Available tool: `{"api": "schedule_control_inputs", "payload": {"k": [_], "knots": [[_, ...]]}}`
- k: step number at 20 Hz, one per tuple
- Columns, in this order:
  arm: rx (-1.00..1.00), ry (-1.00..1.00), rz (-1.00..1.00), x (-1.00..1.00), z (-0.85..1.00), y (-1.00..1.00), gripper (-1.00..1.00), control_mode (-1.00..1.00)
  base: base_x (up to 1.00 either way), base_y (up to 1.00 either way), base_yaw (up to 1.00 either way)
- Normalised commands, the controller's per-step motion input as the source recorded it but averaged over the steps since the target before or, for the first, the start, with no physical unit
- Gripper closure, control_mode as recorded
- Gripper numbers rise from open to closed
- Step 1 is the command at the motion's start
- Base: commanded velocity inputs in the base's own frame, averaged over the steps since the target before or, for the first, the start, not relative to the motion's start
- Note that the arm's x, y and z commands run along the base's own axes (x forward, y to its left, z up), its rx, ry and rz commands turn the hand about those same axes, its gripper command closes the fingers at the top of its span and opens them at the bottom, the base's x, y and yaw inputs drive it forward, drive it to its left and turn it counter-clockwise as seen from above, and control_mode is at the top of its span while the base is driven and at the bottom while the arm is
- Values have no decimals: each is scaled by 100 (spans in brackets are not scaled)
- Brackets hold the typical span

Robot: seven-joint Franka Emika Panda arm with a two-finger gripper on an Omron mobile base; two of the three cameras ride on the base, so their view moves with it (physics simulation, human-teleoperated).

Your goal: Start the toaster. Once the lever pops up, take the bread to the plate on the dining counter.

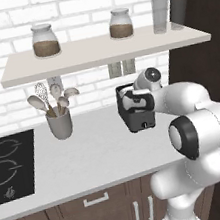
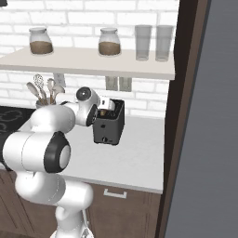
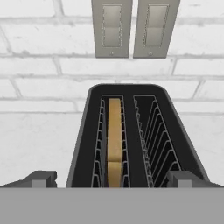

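Note:
The black toaster [image 1: 140,119] [image 2: 109,128] stands on the white wall counter near the brick wall. In the hand view I look down into the toaster [image 3: 131,144]. The bread [image 3: 114,140], a golden-brown slice, sits low in its left slot, and the right slot is empty. My gripper [image 1: 134,104] [image 2: 105,109] [image 3: 113,179] hovers just above the toaster's top, open, with one fingertip off its left side, the other over its right part, and nothing between them. The plate and the dining counter are out of view.
A grey utensil cup [image 1: 59,123] [image 2: 44,95] stands left of the toaster, and a black cooktop [image 1: 9,164] lies further left. Overhead a shelf [image 1: 102,52] carries jars and glasses. Two wall outlets [image 3: 112,28] sit behind the toaster. A dark tall panel [image 2: 186,116] closes off the right.

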Motion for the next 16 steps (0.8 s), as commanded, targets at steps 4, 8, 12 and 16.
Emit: {"api": "schedule_control_inputs", "payload": {"k": [4, 8, 12, 16], "knots": [[2, 0, -6, 14, 0, -8, -100, -100, 0, 0, 0], [1, 0, -8, 10, -3, -8, -100, -100, 0, 0, 0], [1, 1, -8, 2, -11, -1, -100, -100, 0, 0, 0], [3, 0, -1, 0, -1, 0, -100, -100, 0, 0, 0]]}}
